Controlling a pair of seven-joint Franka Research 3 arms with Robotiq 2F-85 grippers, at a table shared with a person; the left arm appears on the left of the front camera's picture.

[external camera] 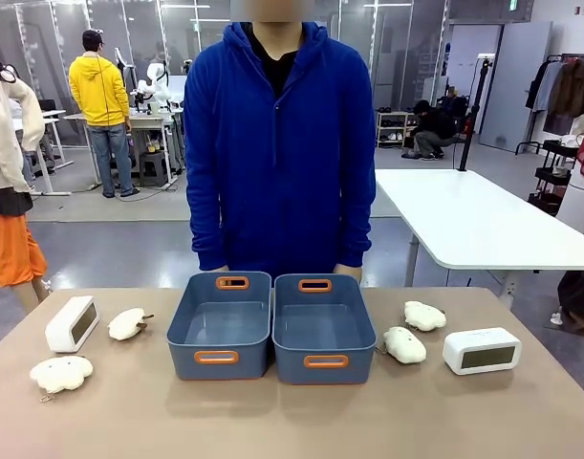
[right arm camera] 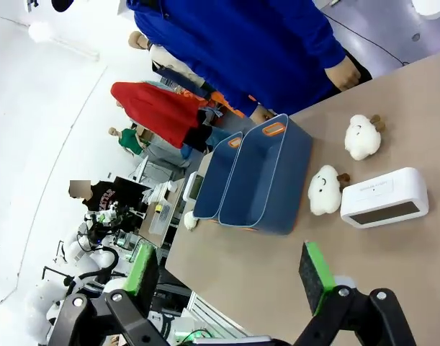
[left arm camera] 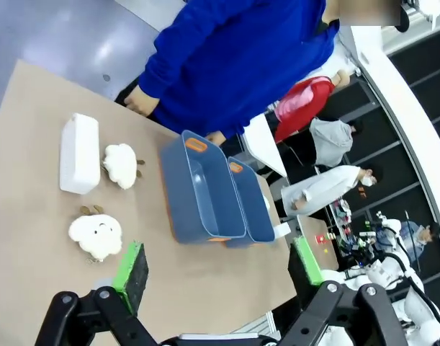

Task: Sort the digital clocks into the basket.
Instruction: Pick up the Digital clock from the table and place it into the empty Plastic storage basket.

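Table: tan.
Left basket, right basket: touching, table centre.
Left gripper: jaws wide, holding nothing.
Right gripper: likewise.
Left clock: on table, 9 o'clock of baskets.
Right clock: on table, 3 o'clock.

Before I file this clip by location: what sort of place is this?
Likely an open lab or workshop hall: a white work table, a clothes rack, and a person in a yellow hoodie at a far workbench.

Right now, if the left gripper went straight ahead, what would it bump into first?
Probably the nearer blue basket, or the table just before it; depth is hard to judge. The left gripper is open and empty.
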